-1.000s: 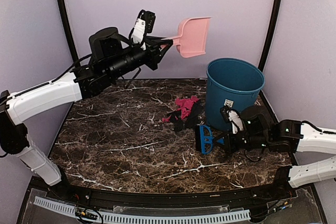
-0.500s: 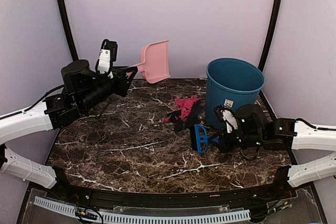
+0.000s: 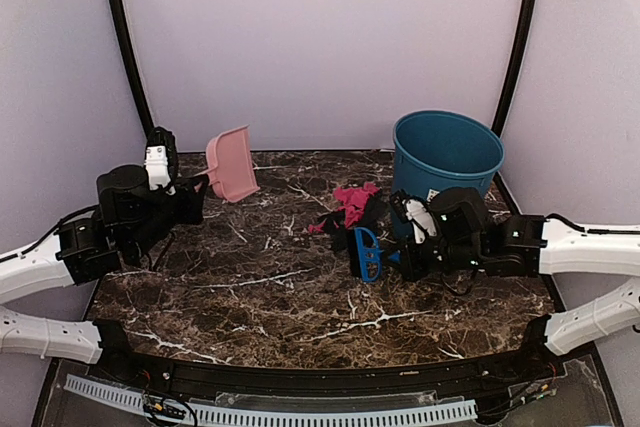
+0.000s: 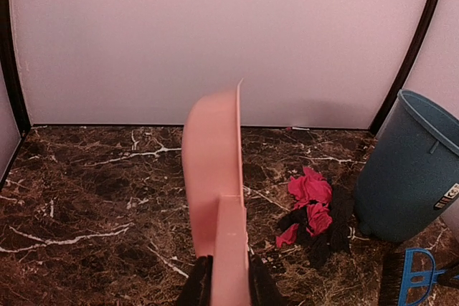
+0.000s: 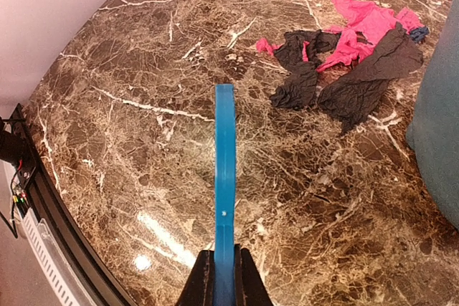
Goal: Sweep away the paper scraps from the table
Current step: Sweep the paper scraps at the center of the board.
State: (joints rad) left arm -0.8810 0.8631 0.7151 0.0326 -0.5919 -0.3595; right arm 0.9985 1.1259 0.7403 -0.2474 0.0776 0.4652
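A pile of magenta and black paper scraps (image 3: 352,213) lies on the marble table (image 3: 250,277), just left of the bin. It also shows in the left wrist view (image 4: 315,213) and the right wrist view (image 5: 351,48). My left gripper (image 3: 190,199) is shut on the handle of the pale-pink dustpan (image 3: 230,164), held tilted above the table's far left; the dustpan (image 4: 215,170) runs up the middle of the left wrist view. My right gripper (image 3: 398,255) is shut on the blue hand brush (image 3: 364,252), just in front of the scraps; the brush (image 5: 224,177) is seen edge-on.
A blue bin (image 3: 445,175) stands at the back right, right of the scraps. Its side shows in the left wrist view (image 4: 416,170). The table's black rim (image 3: 300,382) runs along the front. Lilac walls close in the back and sides.
My left arm has swung the dustpan down and left, from high near the bin to low over the table's far left. My right gripper has moved the brush left, closer to the scraps.
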